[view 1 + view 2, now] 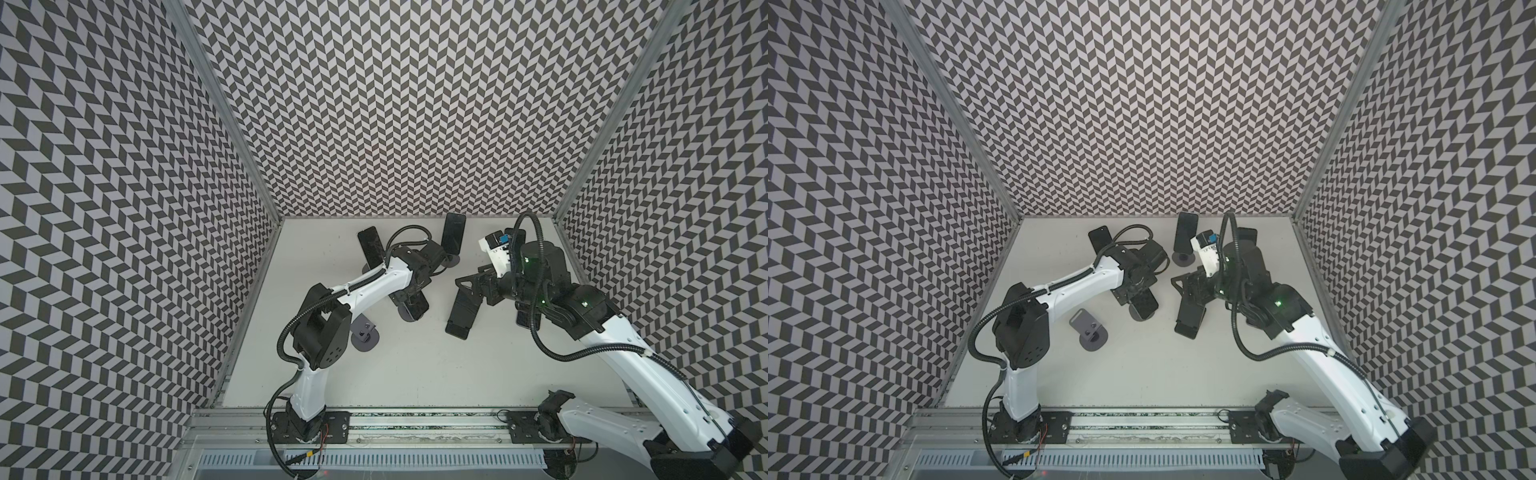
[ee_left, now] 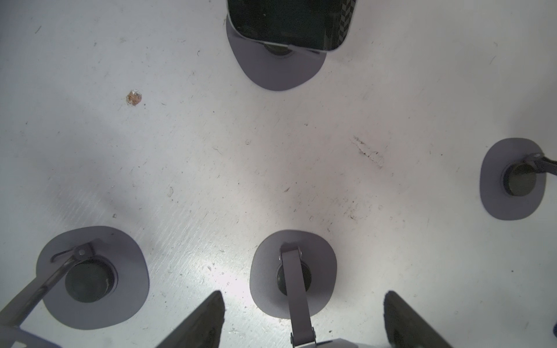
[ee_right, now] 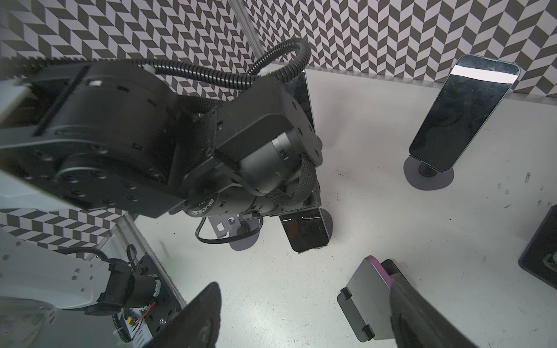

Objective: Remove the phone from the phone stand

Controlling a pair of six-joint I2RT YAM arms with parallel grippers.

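Honestly, left gripper [image 2: 303, 299] was the nearer one, straight above the phone [image 3: 304, 232] on its stand [image 1: 407, 318], jaws partly apart, grip unclear.

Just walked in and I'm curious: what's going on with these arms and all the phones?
Several phones sit propped on small stands on the table. The left tool straddles one phone that seems still on its stand. The right tool hovers by a dark slab lying tilted on the table.
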